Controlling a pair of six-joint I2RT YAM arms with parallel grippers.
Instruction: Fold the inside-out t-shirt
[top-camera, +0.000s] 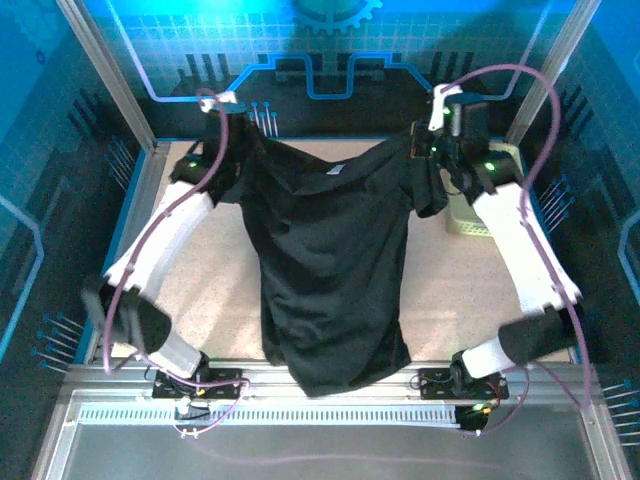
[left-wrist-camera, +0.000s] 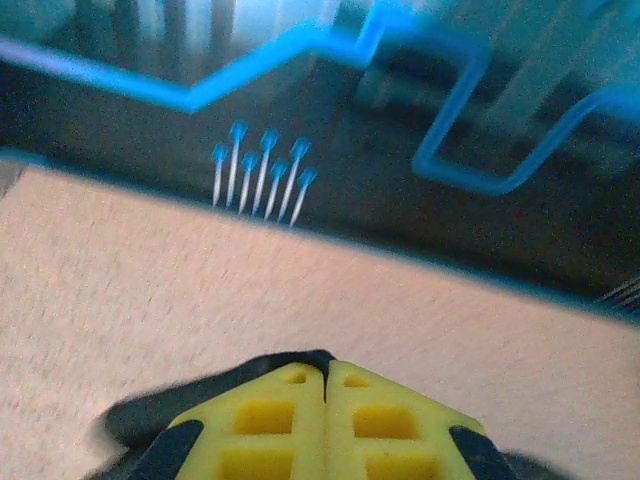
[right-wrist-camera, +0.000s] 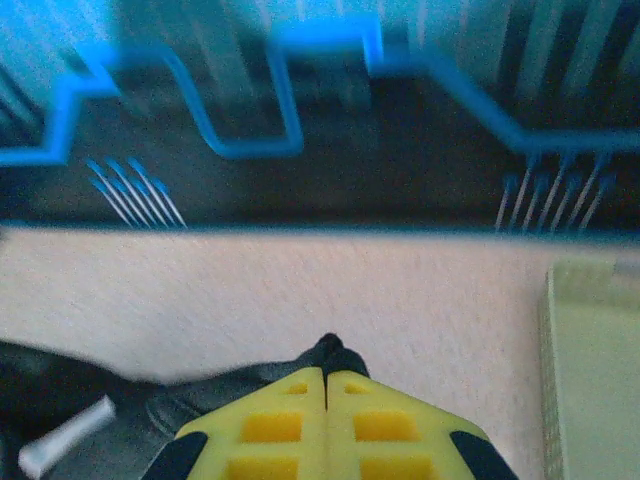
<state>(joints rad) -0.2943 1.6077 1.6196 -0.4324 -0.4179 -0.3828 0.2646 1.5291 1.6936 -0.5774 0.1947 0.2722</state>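
Top external view, from the left: my left gripper (top-camera: 222, 142) is out at the far left of the table (top-camera: 205, 290), clenched on one shoulder of the shirt (top-camera: 330, 260). In the left wrist view its yellow fingers (left-wrist-camera: 270, 420) are pressed together with black cloth pinched at the tip.

The shirt hangs stretched between both arms and drapes toward me. Its collar is at the far end with the white tag (top-camera: 335, 171) showing. The hem is nearest me and seems to spill over the table's near edge onto the rail (top-camera: 520, 372). Its long axis runs far to near and leans a little left at the hem.

My right gripper (top-camera: 430, 150) clamps the other shoulder. The right wrist view shows its jaws closed on black fabric. That sleeve dangles just beside the basket (top-camera: 470, 215).

I judge the step to be spreading the shirt flat before the first fold. To do it well I'd hold both shoulders level and evenly taut. I'd draw them away from me until the hem is on the table, then lower together. I'd also mind that the right sleeve doesn't snag the basket.
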